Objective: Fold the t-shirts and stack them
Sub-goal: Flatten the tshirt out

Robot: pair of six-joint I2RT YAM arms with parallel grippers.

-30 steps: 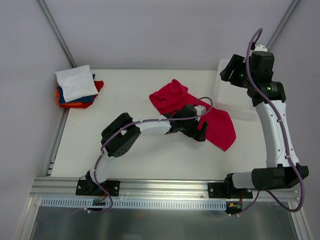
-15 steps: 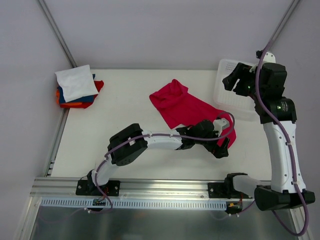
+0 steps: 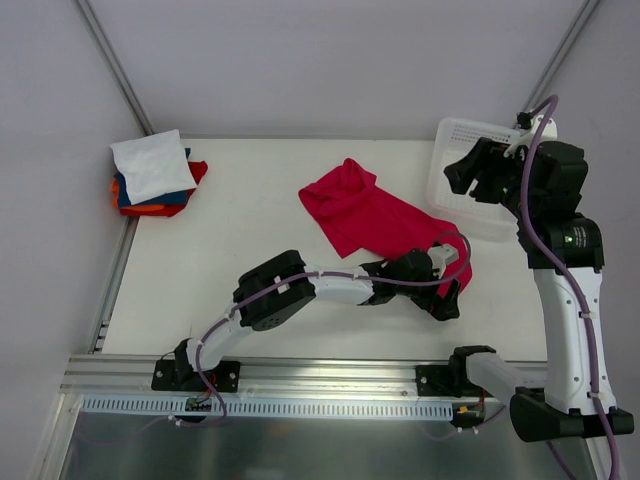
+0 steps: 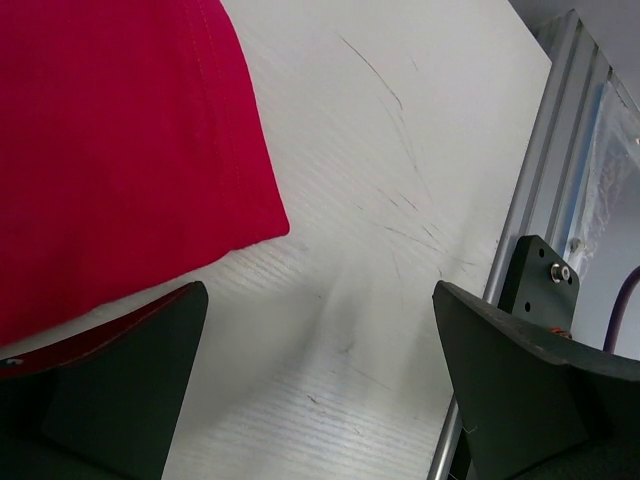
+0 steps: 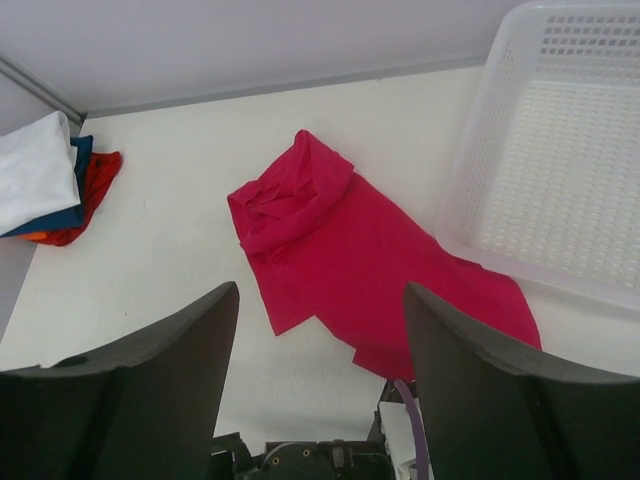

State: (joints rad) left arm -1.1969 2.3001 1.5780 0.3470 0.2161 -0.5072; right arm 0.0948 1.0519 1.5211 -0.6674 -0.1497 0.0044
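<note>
A large crimson t-shirt lies crumpled and partly spread in the middle of the table; it also shows in the right wrist view. My left gripper is low at the shirt's near right corner, open. In the left wrist view its jaws hold only bare table between them, and the shirt's hem corner reaches the left finger. My right gripper hangs high over the basket, open and empty. Folded t-shirts, white on top of blue, orange and red, sit stacked at the far left corner.
A white mesh basket stands at the table's far right, touching the shirt's right edge. The table's metal rail runs close beside my left gripper. The left arm stretches across the near part of the table.
My left arm has reached rightwards along the shirt's near edge to its right corner. My right arm has stayed above the basket, and its jaws have widened a little.
</note>
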